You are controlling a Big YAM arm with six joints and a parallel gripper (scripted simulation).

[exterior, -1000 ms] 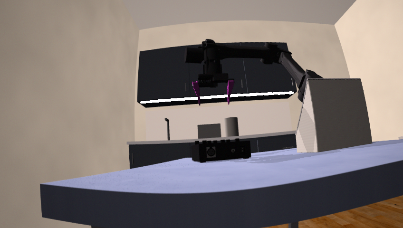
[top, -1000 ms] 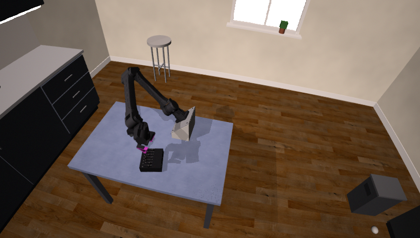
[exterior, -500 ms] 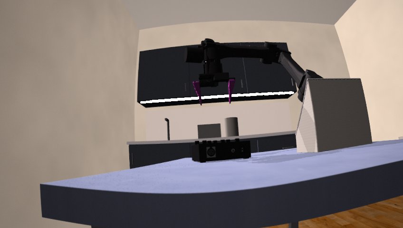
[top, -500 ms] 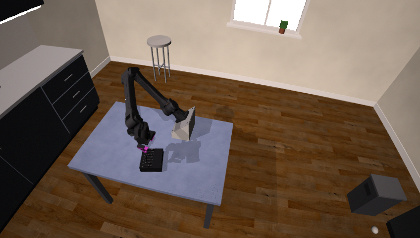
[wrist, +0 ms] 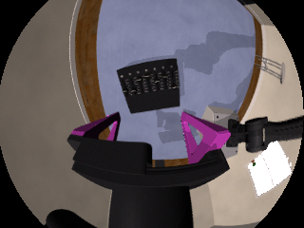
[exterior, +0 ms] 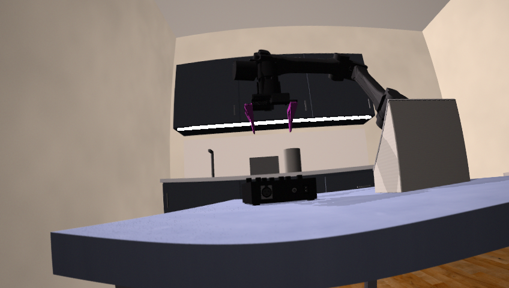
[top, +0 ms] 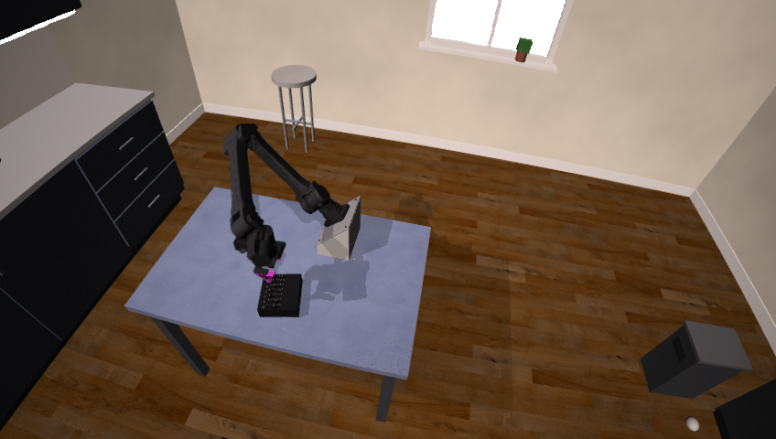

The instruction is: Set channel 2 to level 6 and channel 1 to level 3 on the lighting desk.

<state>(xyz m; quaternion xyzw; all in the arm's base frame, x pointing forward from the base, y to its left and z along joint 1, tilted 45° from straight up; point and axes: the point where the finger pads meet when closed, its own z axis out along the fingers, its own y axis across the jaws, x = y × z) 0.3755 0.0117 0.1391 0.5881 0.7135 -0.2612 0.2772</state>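
The hand (top: 265, 273) hangs over the lighting desk's (top: 283, 299) far edge, fingers spread.

The lighting desk (top: 279, 295), a small black box, sits flat on its feet, a row of dark fader caps (wrist: 151, 83) across its top, sockets on the side panel (exterior: 279, 191).

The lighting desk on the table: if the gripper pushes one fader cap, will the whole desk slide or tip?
The lighting desk looks low and wide, so tipping seems unlikely. It is wider than the open gripper and stands free on the smooth table, so a hard sideways push might slide it.
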